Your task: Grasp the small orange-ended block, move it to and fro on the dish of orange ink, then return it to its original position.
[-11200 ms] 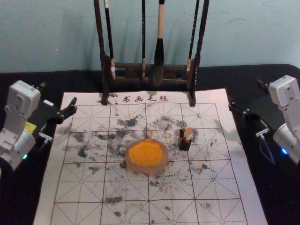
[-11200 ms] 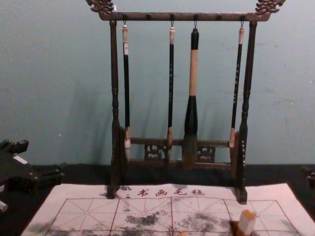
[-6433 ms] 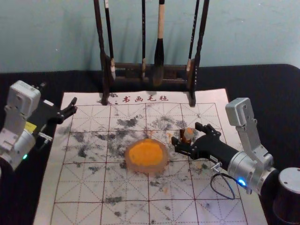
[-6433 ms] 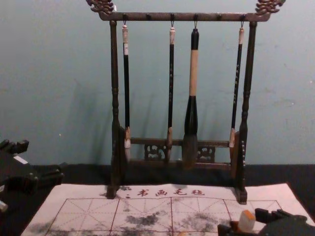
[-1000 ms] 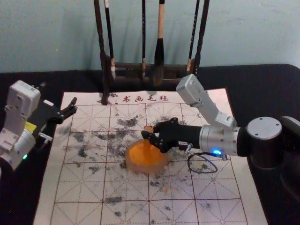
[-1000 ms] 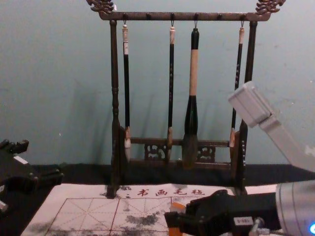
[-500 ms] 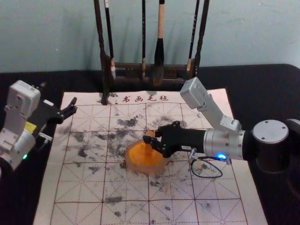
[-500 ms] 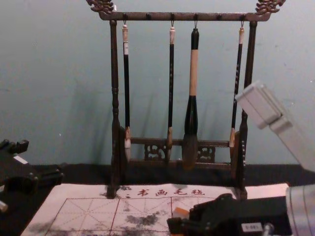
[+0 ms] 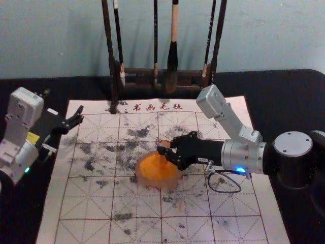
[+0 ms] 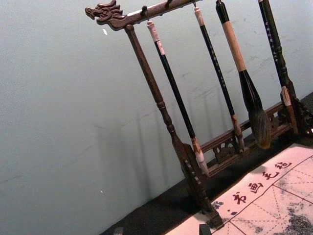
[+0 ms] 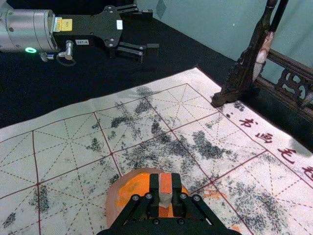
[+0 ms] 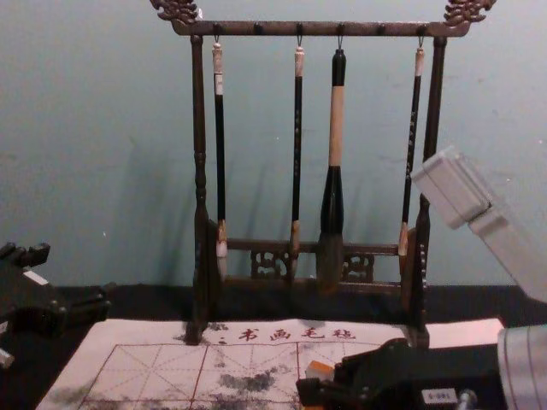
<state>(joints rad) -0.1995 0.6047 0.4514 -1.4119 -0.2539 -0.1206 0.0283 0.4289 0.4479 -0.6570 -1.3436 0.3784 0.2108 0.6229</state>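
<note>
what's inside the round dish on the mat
Orange ink lies in the dish. The right end effector grips the small block over it, hiding some ink and the block's lower part, so contact can't be confirmed.

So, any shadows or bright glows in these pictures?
Chest view: faint shadows on the wall left of the rack; left wrist view: similar streaks; head view: a blue light glows on the right arm; right wrist view: a green light on the left arm.
</note>
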